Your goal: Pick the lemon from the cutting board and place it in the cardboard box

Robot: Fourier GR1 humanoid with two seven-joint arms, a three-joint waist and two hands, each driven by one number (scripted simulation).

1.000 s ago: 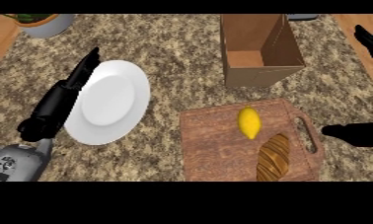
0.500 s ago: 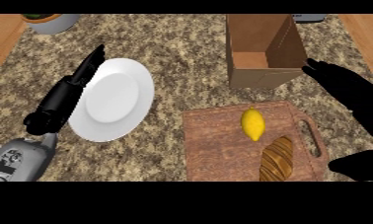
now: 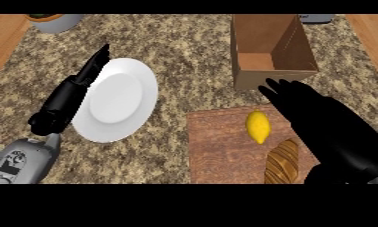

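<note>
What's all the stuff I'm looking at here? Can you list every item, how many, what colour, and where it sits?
Lemon: one, yellow, on the cutting board, near its far edge.
Bread loaf: one, brown, on the cutting board, nearer than the lemon.
Cutting board: one, reddish-brown wood, near right of the counter.
Cardboard box: one, tan, open top, beyond the board.
Plate: one, white, left of centre.
Pot: one, grey, far left corner, partly cut off.
Counter: one, speckled beige stone.
Left hand: black, fingers straight, along the plate's left edge.
Right hand: black, fingers extended, above the board's right side, beside the lemon.
</note>
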